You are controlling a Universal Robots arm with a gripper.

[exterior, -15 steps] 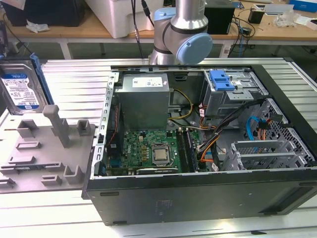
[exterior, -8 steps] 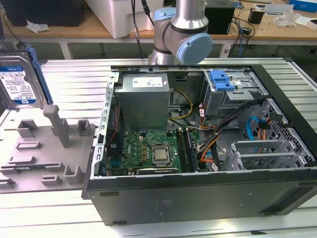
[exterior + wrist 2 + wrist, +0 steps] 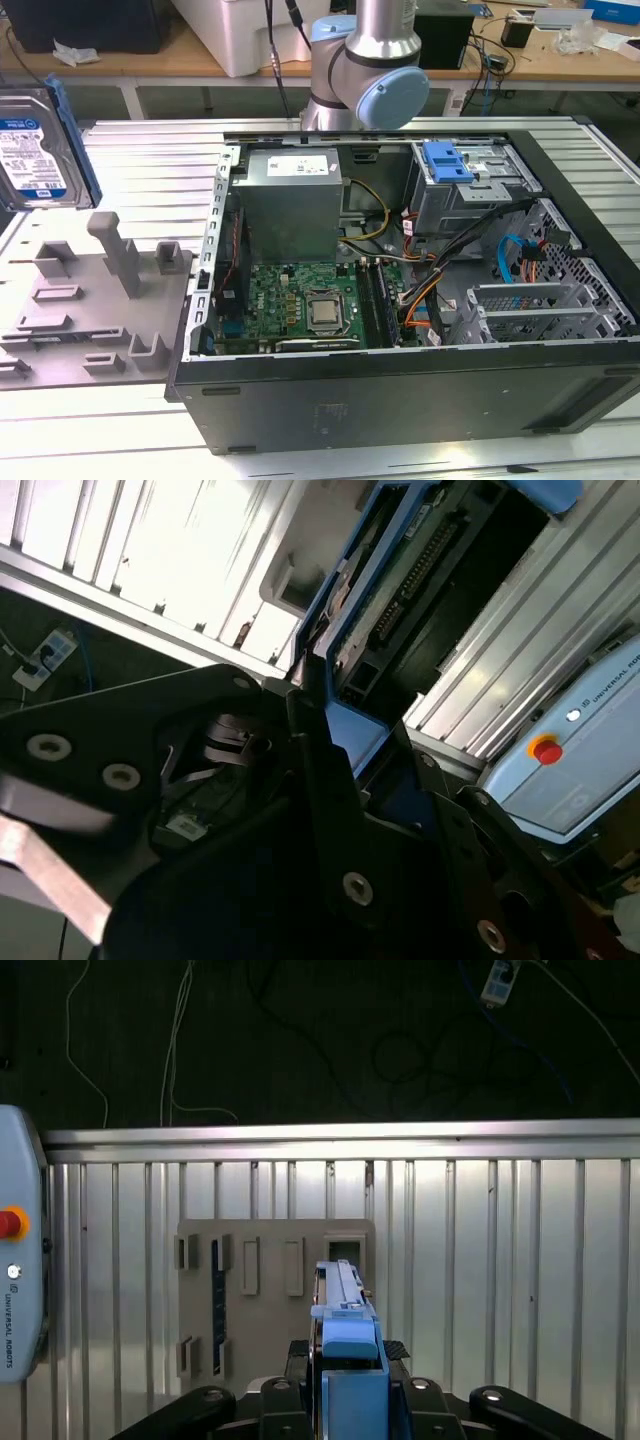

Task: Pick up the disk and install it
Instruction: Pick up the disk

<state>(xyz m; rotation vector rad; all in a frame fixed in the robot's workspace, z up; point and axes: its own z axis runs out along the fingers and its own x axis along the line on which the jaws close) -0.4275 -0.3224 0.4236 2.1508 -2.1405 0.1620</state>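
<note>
Over the tray (image 3: 100, 300), at the exterior view's left, the gripper (image 3: 350, 1365) clamps the disk (image 3: 38, 140) on edge by its blue carrier, likely to spare the drive body

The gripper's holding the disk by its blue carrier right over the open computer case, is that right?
Not quite. The gripper does hold the disk by its blue carrier, but over the grey fixture plate, not the computer case, as the first wrist view shows.
</note>
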